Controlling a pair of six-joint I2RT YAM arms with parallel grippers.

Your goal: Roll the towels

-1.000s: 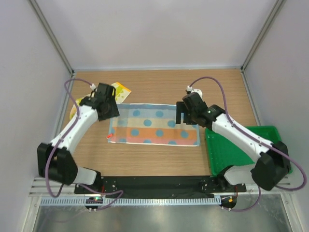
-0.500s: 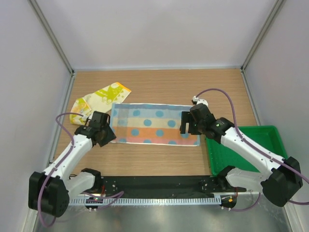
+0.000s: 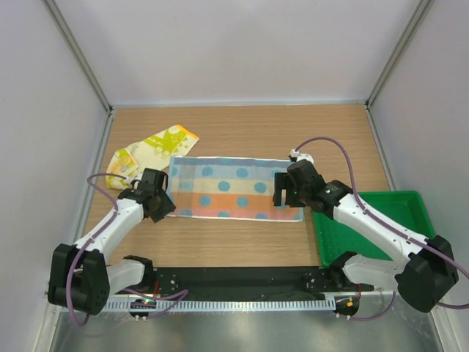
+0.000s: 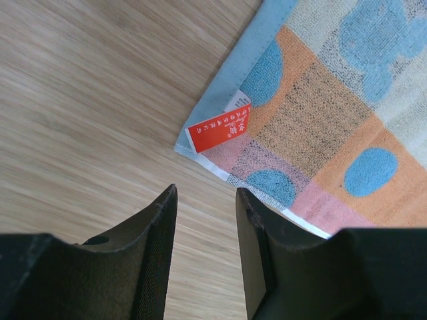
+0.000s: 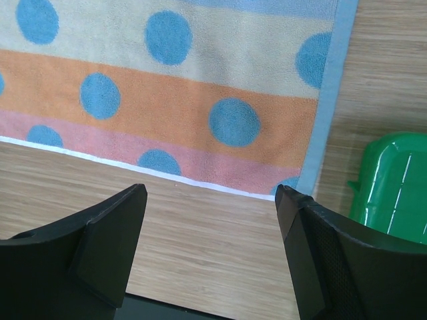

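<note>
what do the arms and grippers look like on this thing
White links with black joints and bases on the left arm and right arm. A purple cable loops along each. The left gripper and right gripper have black, blunt, textured fingers.

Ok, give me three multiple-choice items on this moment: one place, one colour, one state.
1. Where on the wooden table is the crumpled yellow-and-green cloth towel? A. near right B. far left C. dead centre
2. What colour is the small label at the flat blue-dotted cloth towel's near-left corner? A. red B. black C. green
3. How do the right gripper's jaws stand? A. shut on the towel B. open, holding nothing C. shut, empty
Answers: 1 B, bunched at the far left; 2 A, red in the left wrist view; 3 B, wood shows between its spread fingers.
</note>
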